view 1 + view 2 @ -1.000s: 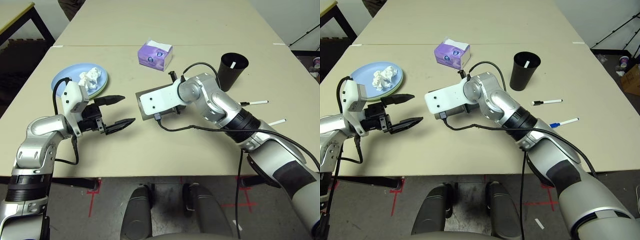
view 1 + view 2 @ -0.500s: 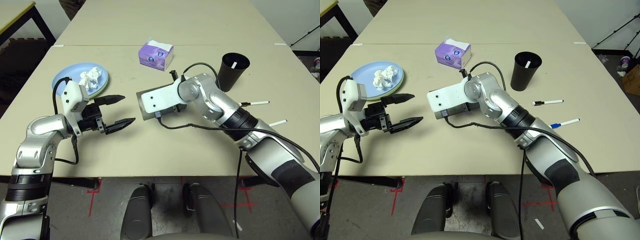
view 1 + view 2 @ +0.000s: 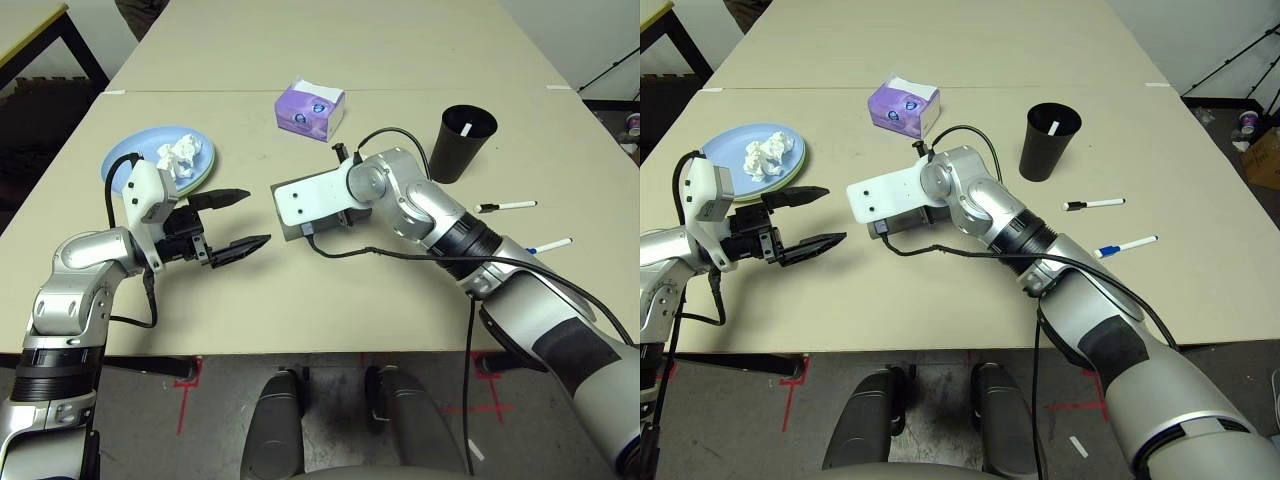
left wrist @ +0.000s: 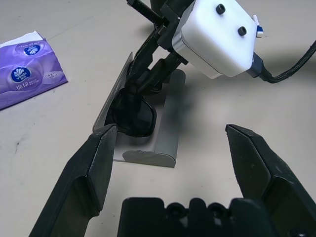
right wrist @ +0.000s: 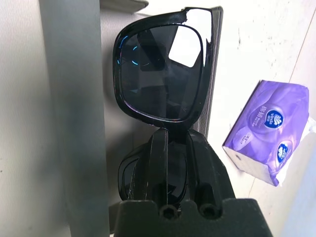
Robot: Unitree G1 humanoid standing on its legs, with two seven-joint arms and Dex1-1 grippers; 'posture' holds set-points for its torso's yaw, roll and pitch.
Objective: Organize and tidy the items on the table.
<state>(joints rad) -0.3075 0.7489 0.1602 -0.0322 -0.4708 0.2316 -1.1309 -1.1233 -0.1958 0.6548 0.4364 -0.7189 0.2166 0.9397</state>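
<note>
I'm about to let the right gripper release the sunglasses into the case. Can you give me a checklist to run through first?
1. Right gripper shut on sunglasses: ok.
2. Glasses case open: ok.
3. Sunglasses over the case's hollow: ok.
4. Sunglasses fully seated in the case: cannot tell.
5. Left gripper open and apart from the case: ok.
6. Tissue box clear of the case: ok.

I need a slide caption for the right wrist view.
Right gripper shut on black sunglasses over the open grey case, tissue box beyond.
</note>
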